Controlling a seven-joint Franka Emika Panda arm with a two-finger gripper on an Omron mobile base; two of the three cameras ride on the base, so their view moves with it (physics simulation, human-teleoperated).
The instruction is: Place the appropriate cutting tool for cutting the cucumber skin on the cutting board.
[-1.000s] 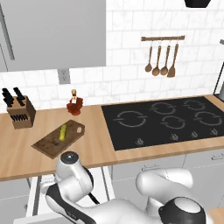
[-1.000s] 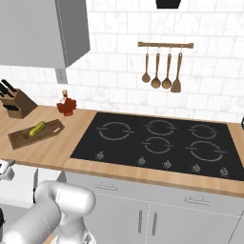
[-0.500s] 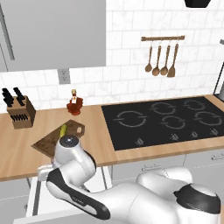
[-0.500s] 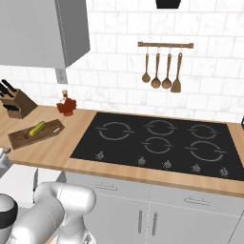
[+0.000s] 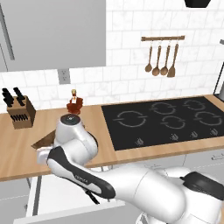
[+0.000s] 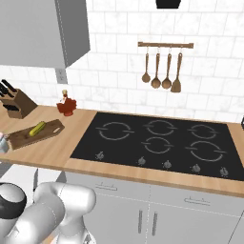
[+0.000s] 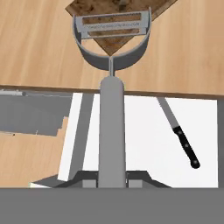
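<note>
Peeler (image 7: 112,87) clamped by its handle in hand (image 7: 112,175), head over table's front edge near cutting board (image 7: 114,26) corner; risks snagging that edge or nudging cucumber (image 6: 37,128).

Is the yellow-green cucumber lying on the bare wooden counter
No, in the right base view the slim yellow-green cucumber lies on the dark brown rectangular wooden cutting board.

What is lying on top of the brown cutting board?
A small yellow-green cucumber lies on the cutting board. From the left base view the robot's white arm covers most of the board, so the cucumber is hidden there.
</note>
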